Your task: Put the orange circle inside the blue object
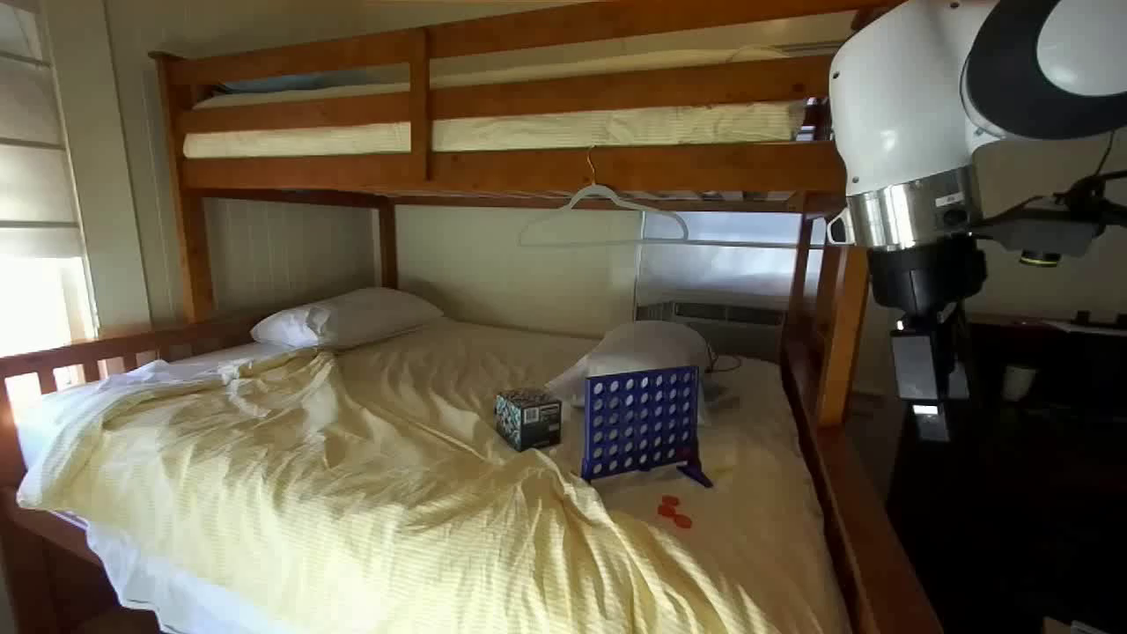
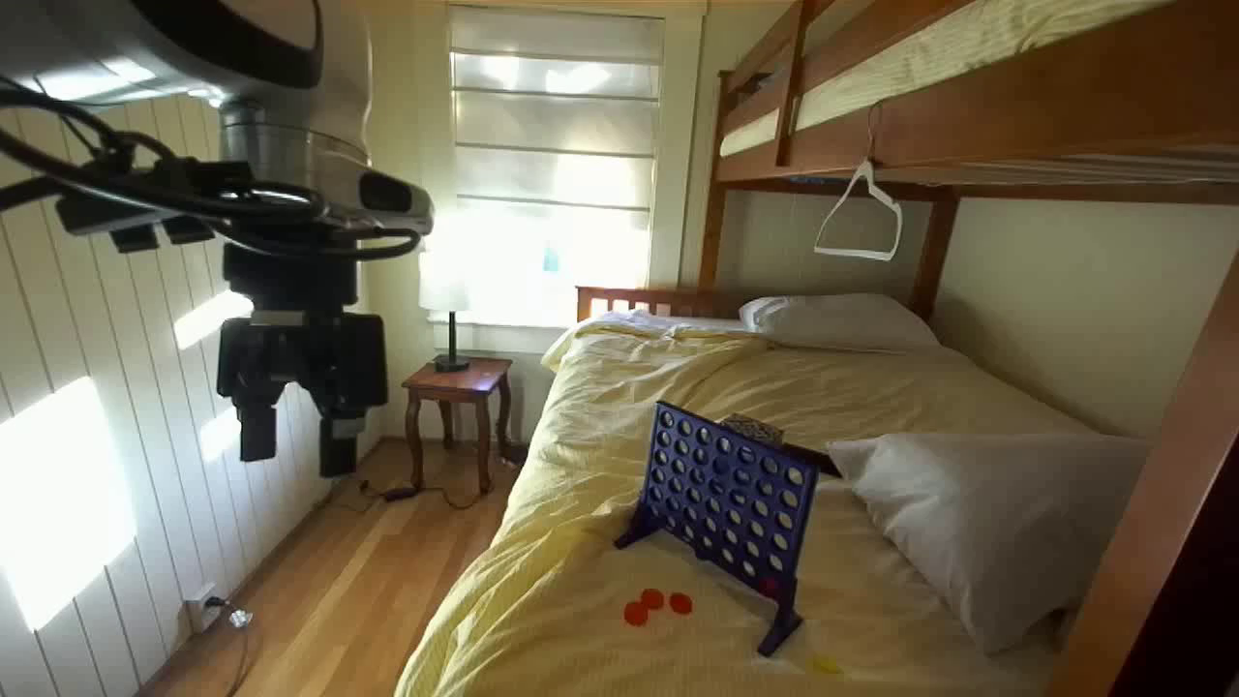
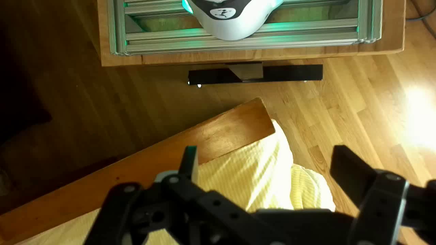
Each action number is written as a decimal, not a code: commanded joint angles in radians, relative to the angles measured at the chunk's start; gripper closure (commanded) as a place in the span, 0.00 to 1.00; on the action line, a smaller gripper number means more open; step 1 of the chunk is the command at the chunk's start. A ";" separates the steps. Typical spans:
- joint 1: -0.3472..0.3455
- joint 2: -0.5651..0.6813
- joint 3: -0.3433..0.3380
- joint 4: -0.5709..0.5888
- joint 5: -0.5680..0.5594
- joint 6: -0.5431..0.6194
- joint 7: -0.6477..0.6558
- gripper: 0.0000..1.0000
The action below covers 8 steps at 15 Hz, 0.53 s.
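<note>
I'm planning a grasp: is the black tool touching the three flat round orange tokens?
Apart. Both exterior views show the tool hanging in the air, well clear of the tokens on the yellow bedding.

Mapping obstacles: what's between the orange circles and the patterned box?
The blue grid: in an exterior view it stands between the orange circles and the patterned box, partly hiding the box.

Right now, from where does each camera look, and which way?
In an exterior view, apart from the arm, seen at picture right: faces the upper bunk across the bed.
In an exterior view, likewise apart: faces the window blind; arm at picture left, jaws open.
Wrist view, on the arm: looks down past open jaws at floor, bed corner and robot base.
Both exterior views share the blue grid, orange tokens and hanger.
</note>
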 commanded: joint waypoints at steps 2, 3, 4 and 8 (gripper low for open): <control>0.011 0.003 -0.009 0.002 -0.005 -0.003 0.006 0.00; 0.011 0.003 -0.009 0.002 -0.005 -0.003 0.006 0.00; 0.011 0.003 -0.009 0.002 -0.005 -0.003 0.006 0.00; -0.045 0.082 -0.044 0.040 -0.004 0.033 0.040 0.00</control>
